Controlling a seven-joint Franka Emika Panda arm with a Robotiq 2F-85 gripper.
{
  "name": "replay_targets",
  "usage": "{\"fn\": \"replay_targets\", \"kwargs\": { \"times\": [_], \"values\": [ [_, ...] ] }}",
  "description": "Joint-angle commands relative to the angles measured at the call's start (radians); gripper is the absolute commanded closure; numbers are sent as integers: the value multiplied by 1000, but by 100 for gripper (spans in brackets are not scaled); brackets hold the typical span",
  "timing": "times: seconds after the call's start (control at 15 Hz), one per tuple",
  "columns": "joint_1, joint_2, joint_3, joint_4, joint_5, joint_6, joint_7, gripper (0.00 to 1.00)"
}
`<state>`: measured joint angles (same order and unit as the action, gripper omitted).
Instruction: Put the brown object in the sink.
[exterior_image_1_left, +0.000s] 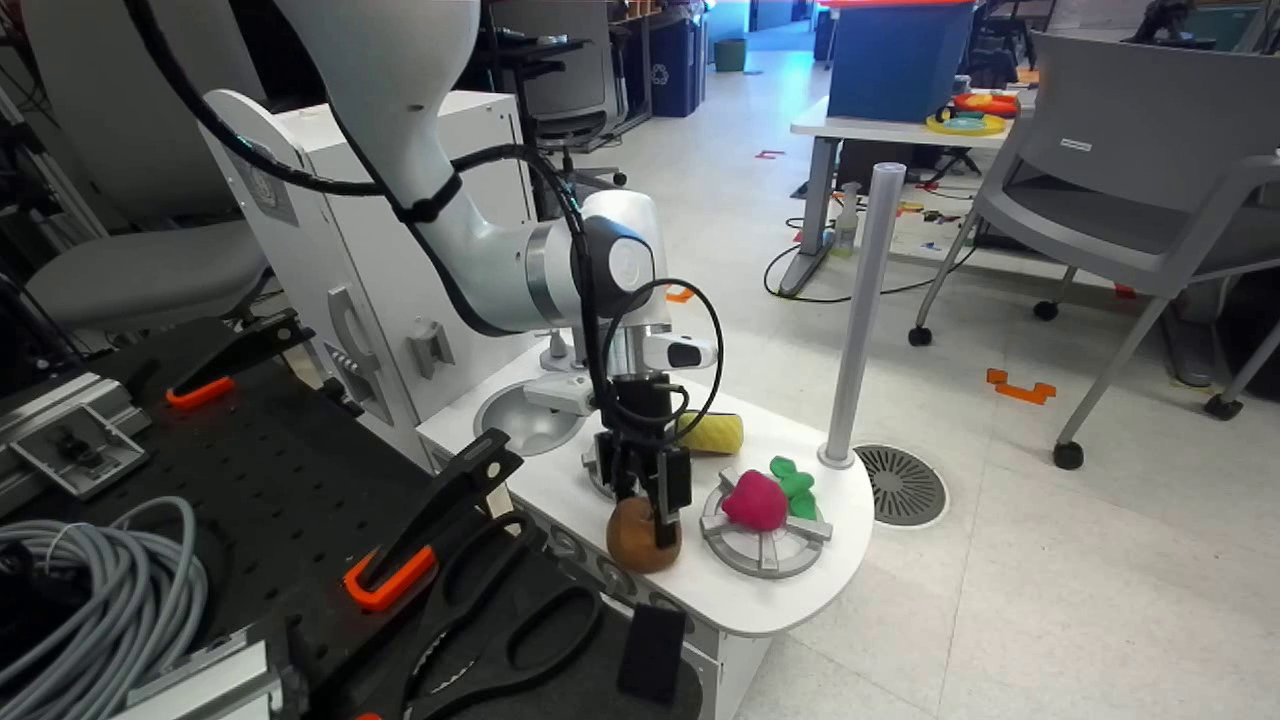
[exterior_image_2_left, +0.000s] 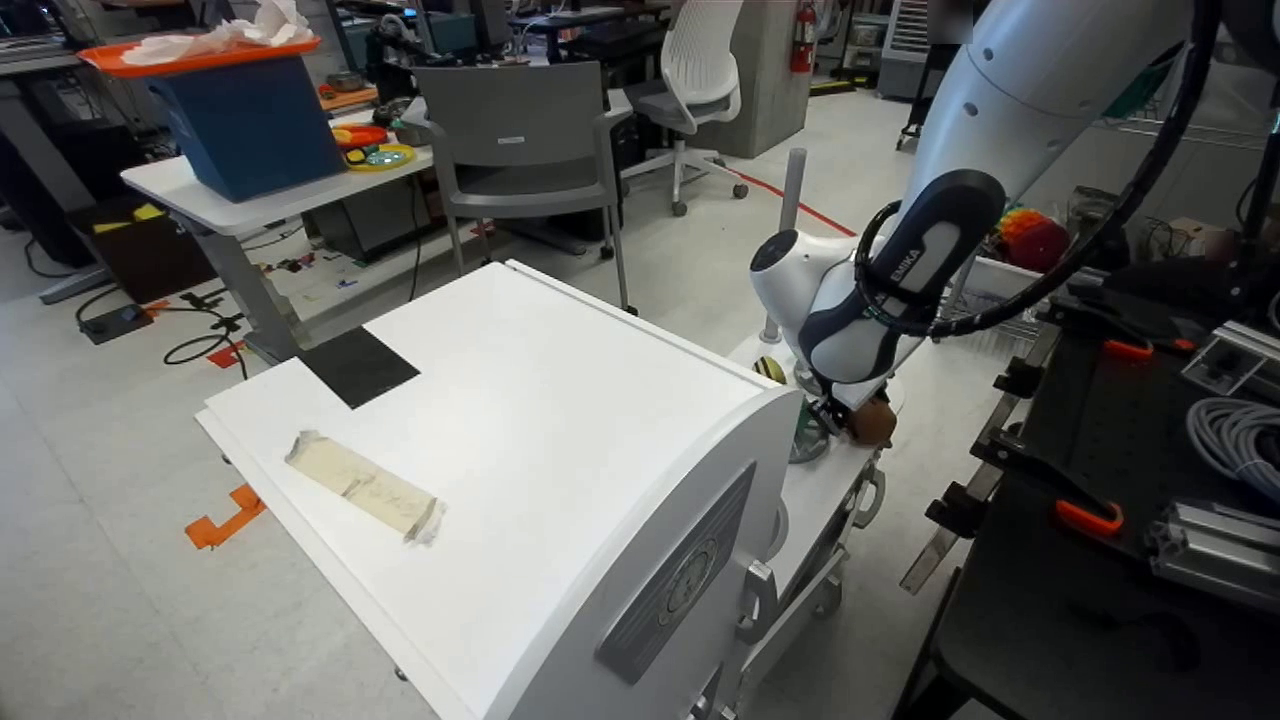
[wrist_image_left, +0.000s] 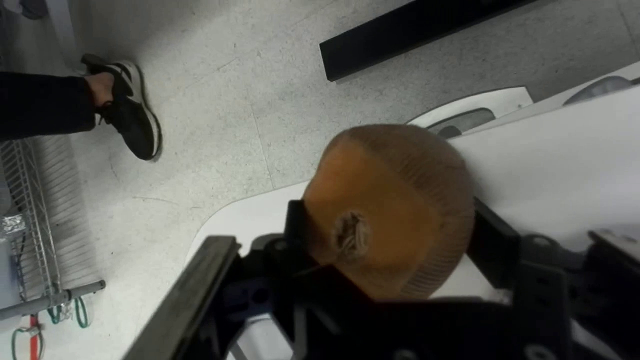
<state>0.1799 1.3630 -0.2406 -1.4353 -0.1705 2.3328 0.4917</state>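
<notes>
Two-fingered, reaches down, bent, from upper left in an exterior view, closing gripper around brown object (exterior_image_1_left: 632, 540); points dark spot (wrist_image_left: 351, 236) at wrist view; cannot tell long axis.

Both exterior views bright, light cool, mostly even. Far floor (exterior_image_1_left: 785, 60) glares bluish-white; cabinet top (exterior_image_2_left: 520, 400) almost washed out; black bench (exterior_image_2_left: 1120, 600) swallows detail. Wrist view dimmer, greyer; claw (wrist_image_left: 387, 215) nearly black, near parts out of focus. Brown object (wrist_image_left: 395, 200) slightly soft, grey shading on tabletop (wrist_image_left: 560, 160) just right.
</notes>
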Motion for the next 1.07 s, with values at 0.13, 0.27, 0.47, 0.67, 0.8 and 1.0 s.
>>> {"fn": "replay_targets", "kwargs": {
  "times": [0.13,0.27,0.47,0.67,0.8,1.0],
  "values": [
    [-19,8,19,95,44,-87,-16,69],
    [-34,-50,44,48,60,-91,-61,81],
    [-40,-156,88,-70,72,-37,-127,97],
    [-66,-287,163,-208,98,20,-232,94],
    [-93,-351,217,-257,127,-12,-301,94],
    [-105,-378,260,-270,155,-10,-350,94]
  ]
}}
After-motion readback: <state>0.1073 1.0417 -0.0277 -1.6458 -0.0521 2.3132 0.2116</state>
